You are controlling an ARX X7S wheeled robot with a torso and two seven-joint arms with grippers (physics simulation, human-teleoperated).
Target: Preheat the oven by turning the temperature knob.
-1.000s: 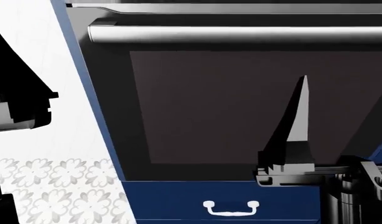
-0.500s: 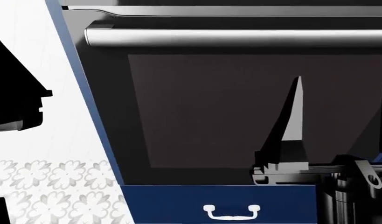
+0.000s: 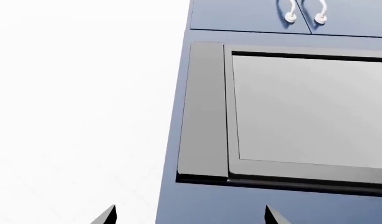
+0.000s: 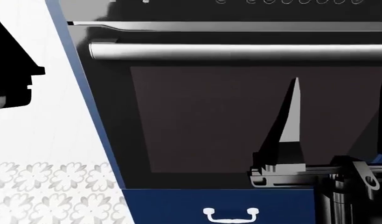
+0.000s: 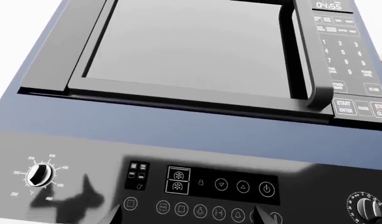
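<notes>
Blue cabinets fill my view, with the oven (image 4: 240, 121) set into them. Its temperature knob (image 5: 40, 175) sits at about 9 o'clock on the black panel (image 5: 197, 184). I think it is small, hard and a bit slick, so I should pinch its round sides. Another knob (image 5: 368, 207) is at 3 o'clock. Above is the microwave (image 5: 197, 51). My right claw (image 5: 184, 215) is open and holds nothing. My left claw (image 3: 189, 217) is open too, facing the microwave's edge.
</notes>
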